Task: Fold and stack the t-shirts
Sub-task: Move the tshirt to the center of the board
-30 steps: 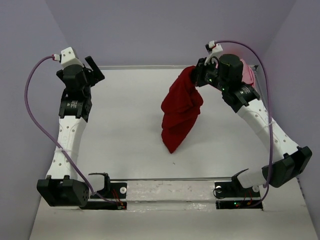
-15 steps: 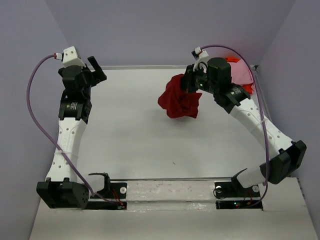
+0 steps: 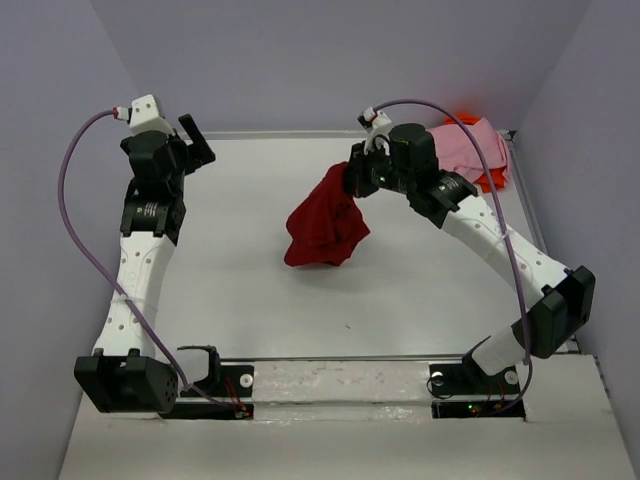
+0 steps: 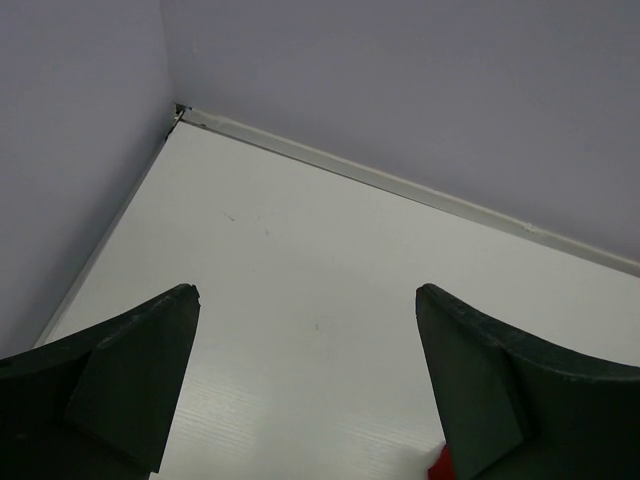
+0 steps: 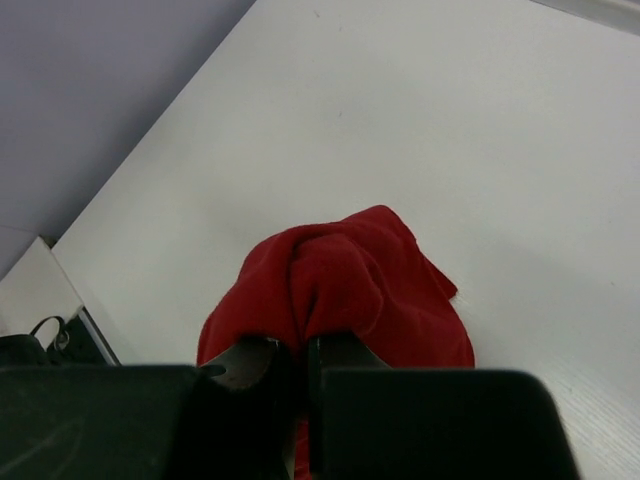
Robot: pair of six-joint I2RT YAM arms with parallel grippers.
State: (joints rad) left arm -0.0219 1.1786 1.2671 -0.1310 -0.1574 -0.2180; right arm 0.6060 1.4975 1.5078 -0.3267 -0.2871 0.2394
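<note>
Your right arm (image 3: 490,245) stretches over the worktop (image 3: 250,290); the right tool (image 3: 352,180) is clenched on the dark red t-shirt (image 3: 322,228), hanging bunched. The left tool (image 3: 195,140) is released.

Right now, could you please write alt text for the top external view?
The right fingers pinch a bunched dark red t-shirt hanging over the table. The left fingers stand open and empty; a pink t-shirt and an orange t-shirt lie at far right.

A robotics lab cell: a white table (image 3: 250,300) boxed by plain lavender walls (image 3: 300,60), with two robot arms (image 3: 140,270).
</note>
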